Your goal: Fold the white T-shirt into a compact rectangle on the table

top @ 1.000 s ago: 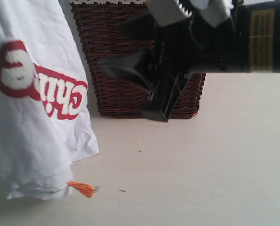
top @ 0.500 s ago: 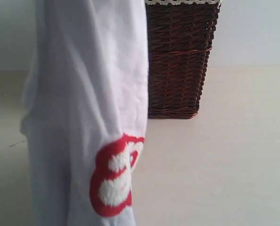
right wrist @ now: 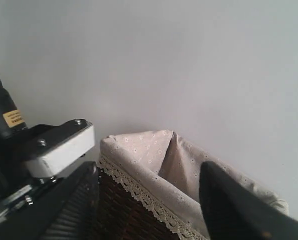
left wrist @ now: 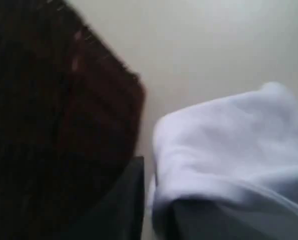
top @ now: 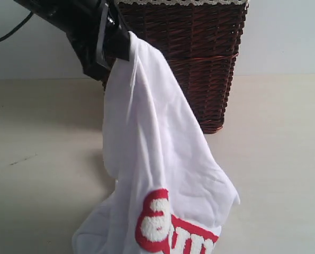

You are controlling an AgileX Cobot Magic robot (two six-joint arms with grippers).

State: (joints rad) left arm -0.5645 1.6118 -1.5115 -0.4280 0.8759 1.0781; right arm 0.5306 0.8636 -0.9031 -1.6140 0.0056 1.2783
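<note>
The white T-shirt [top: 152, 153] hangs in a long drape in front of the basket. Its red-outlined letters [top: 168, 233] are low down, and its lower end bunches on the table [top: 284, 159]. My left gripper [top: 115, 45] is at the shirt's top, with the cloth hanging from its jaws. In the blurred left wrist view the T-shirt [left wrist: 229, 145] lies over one finger of the left gripper [left wrist: 156, 200], with a thin gap to the other. My right gripper [right wrist: 154, 210] is open and holds nothing. It is up near the basket's rim and out of the exterior view.
The dark brown wicker basket [top: 210, 63] stands at the back of the table, just behind the shirt. It has a lace-edged beige liner [right wrist: 154, 150]. A black and white piece of arm hardware [right wrist: 48, 145] is beside it. A pale wall lies behind.
The hanging shirt has swung from the left to the middle, in front of the basket. My left gripper has come into the exterior view. The right gripper has left it.
</note>
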